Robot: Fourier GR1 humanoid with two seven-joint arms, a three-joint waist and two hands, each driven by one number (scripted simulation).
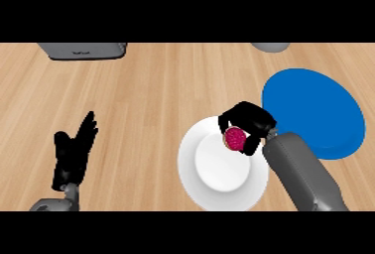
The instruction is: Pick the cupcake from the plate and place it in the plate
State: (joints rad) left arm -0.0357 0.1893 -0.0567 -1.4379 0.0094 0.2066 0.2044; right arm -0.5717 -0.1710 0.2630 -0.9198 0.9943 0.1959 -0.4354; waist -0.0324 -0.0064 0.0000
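A cupcake [235,138] with pink frosting sits in my right hand [250,120], whose black fingers curl round it. The hand holds it over the upper right edge of a white plate [212,173]. A blue plate [315,114] lies just to the right, close behind the hand. My right forearm comes up from the lower right and covers part of the white plate's rim. My left hand [73,151] rests open at the lower left, fingers straight and pointing up, far from both plates.
A grey appliance [82,50] stands at the counter's back left. A grey rounded object [271,46] shows at the back, right of centre. Bare wooden counter lies between my left hand and the white plate.
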